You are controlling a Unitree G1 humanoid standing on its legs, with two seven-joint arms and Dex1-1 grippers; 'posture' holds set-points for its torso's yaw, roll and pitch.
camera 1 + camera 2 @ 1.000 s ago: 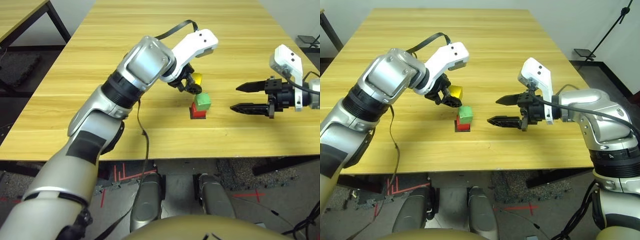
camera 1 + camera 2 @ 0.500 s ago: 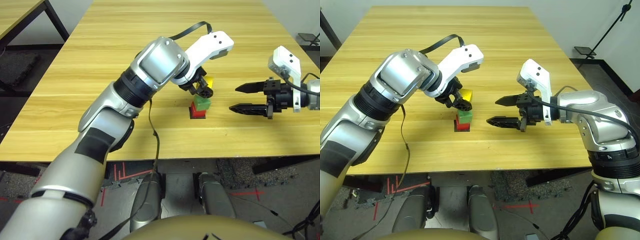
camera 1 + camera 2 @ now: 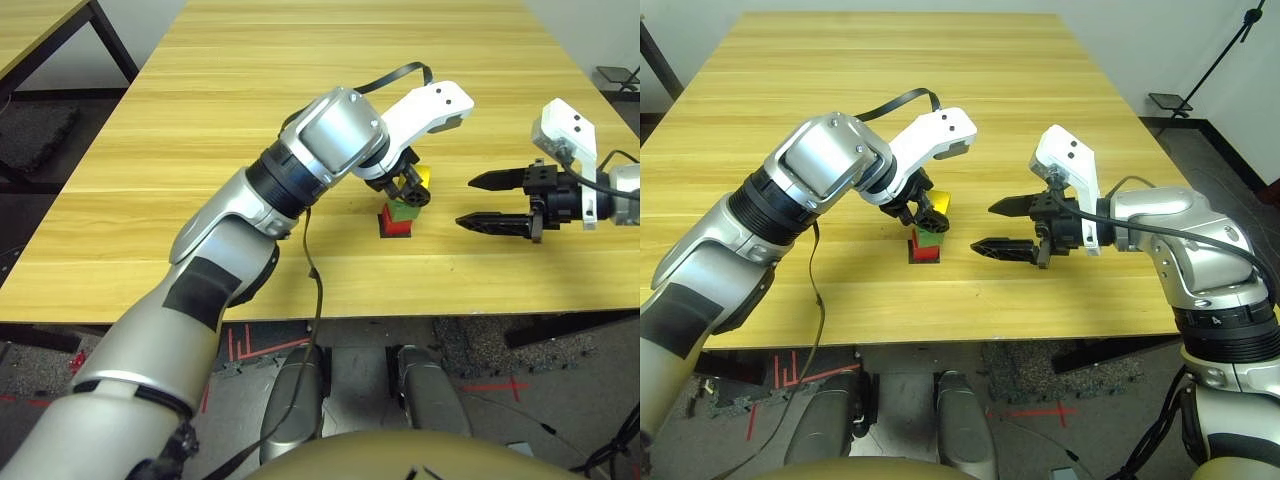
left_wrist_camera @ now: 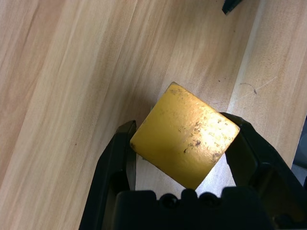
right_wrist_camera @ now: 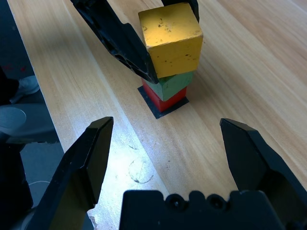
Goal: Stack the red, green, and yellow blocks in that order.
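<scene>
Yellow, a small matte cube sits held between the two black fingers of the left gripper, turned so that its corners point toward them. It is directly above the small matte green cube, though whether the two touch is impossible to tell. The green cube rests on the small matte red cube, which stands on a flat black square patch on the pale wood-grain table. Off to the right of the stack, the right gripper stands with its jaws wide and nothing between them.
</scene>
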